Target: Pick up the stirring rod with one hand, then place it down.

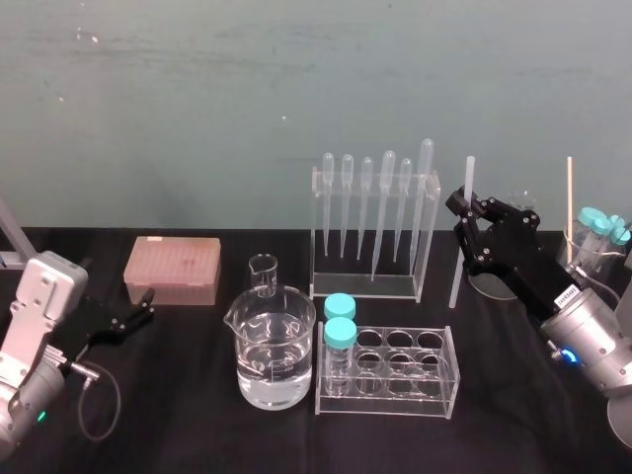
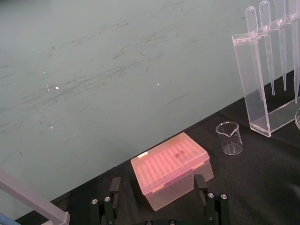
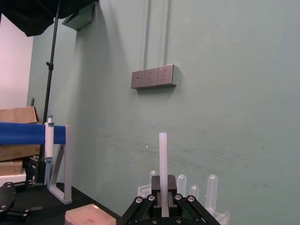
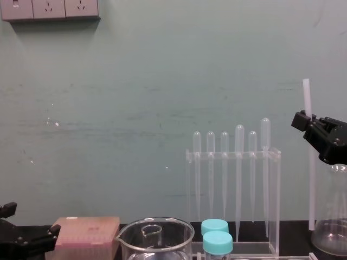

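The stirring rod [image 1: 462,237] is a thin translucent-white stick standing almost upright to the right of the pipette rack. My right gripper [image 1: 462,209] is shut on its upper part, with a short length sticking out above the fingers. In the chest view the stirring rod [image 4: 311,179] hangs down from the right gripper [image 4: 304,121], its lower end close to the tabletop beside a glass flask. The right wrist view shows the stirring rod [image 3: 162,159] rising straight from between the closed right gripper [image 3: 163,190]. My left gripper [image 1: 146,304] rests open, low at the left by the pink box.
A clear pipette rack [image 1: 373,232] stands at the back centre. In front of it are a water-filled beaker [image 1: 270,348] and a tube rack [image 1: 387,370] with two blue-capped tubes. A pink tip box [image 1: 172,270] sits left. A flask [image 4: 332,227] and a capped-tube container [image 1: 598,237] stand far right.
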